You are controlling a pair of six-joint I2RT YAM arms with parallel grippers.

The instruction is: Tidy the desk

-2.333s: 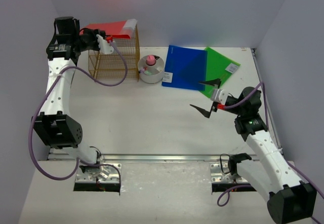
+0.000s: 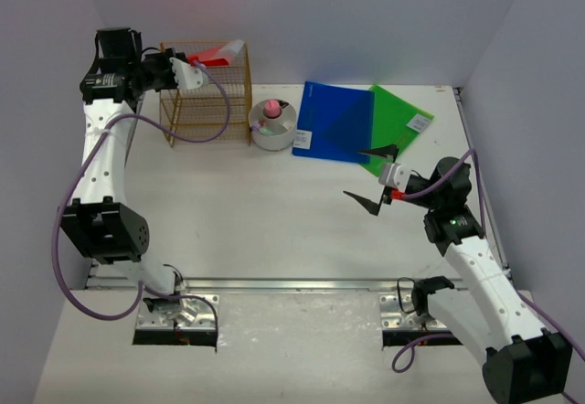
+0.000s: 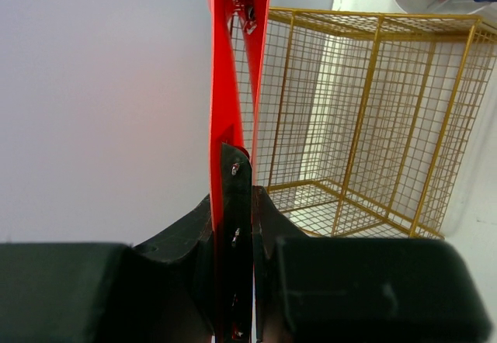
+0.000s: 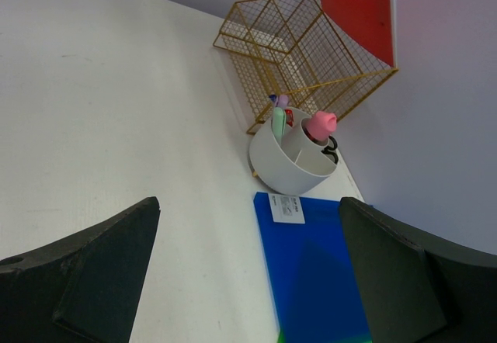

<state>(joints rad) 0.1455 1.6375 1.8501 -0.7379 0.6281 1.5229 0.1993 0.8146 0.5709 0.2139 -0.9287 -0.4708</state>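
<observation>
The white desk [image 2: 256,212] holds a gold wire rack [image 2: 206,93] at the back left. My left gripper [image 2: 187,68] is shut on a red folder [image 2: 219,54] and holds it edge-up over the rack's top opening. In the left wrist view the red folder [image 3: 237,48] runs straight out from my shut gripper [image 3: 239,164], with the rack [image 3: 357,126] just to its right. My right gripper [image 2: 370,177] is open and empty, hovering near the blue folder [image 2: 336,121], which overlaps a green folder [image 2: 402,116]. The right wrist view shows my open gripper [image 4: 248,203] above the blue folder [image 4: 318,281].
A white round pen holder [image 2: 271,125] with a pink item and pens stands between the rack and the blue folder; it also shows in the right wrist view [image 4: 291,161]. Pale walls enclose the desk. A metal rail [image 2: 292,285] runs along the near edge.
The red folder has turned from lying flat over the rack to standing more on edge, and shows less. My left gripper has drawn slightly back left. The right arm has hardly moved.
</observation>
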